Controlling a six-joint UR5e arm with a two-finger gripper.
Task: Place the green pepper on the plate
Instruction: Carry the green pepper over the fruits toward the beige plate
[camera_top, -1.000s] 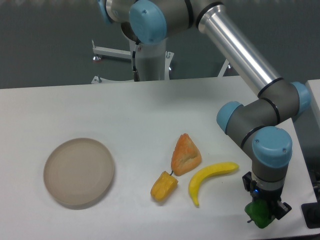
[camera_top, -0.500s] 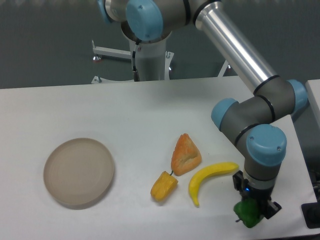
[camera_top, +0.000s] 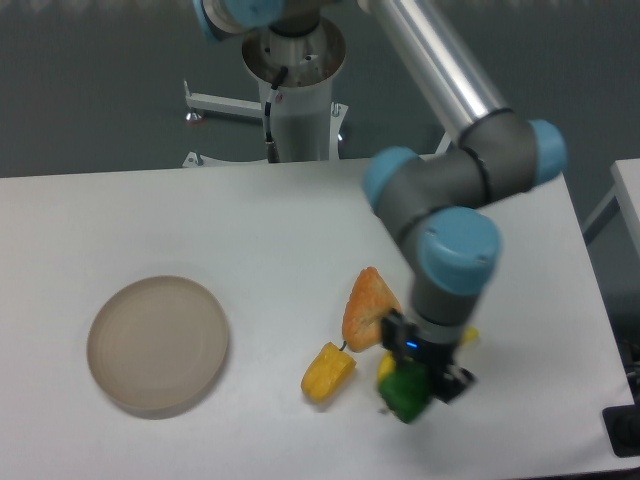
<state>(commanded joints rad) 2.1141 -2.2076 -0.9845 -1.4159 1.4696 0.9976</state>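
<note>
The green pepper (camera_top: 404, 395) is your cargo, and its target sits at the far left: the beige plate (camera_top: 158, 345) lies bare on the white table (camera_top: 200, 220), well apart from everything else, so you have an open landing spot. Moving right, a small yellow-orange pepper (camera_top: 327, 372) lies just beside an orange wedge-shaped piece of food (camera_top: 368, 308); both sit between the plate and the arm, which is why you want height on the way over. Next comes the gripper (camera_top: 412, 388), pointing down with its fingers clamped on the green pepper, which appears lifted clear of the table over the banana (camera_top: 463, 336), mostly hidden behind the wrist. Judge the carry as under way; you must cross the clutter leftward before lowering.
</note>
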